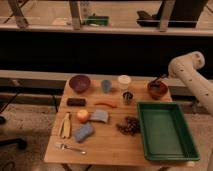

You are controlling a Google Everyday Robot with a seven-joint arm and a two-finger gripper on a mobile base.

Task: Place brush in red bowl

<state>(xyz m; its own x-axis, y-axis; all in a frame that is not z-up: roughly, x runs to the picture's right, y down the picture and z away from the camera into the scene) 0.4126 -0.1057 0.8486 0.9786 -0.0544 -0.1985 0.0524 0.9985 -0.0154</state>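
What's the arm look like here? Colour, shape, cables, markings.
Arm: cream-white, smooth rounded tubular shell with a bulbous joint at the top; a few small dark dots along the link. No cables or lettering visible. The gripper is dark and slim, just above the red bowl.
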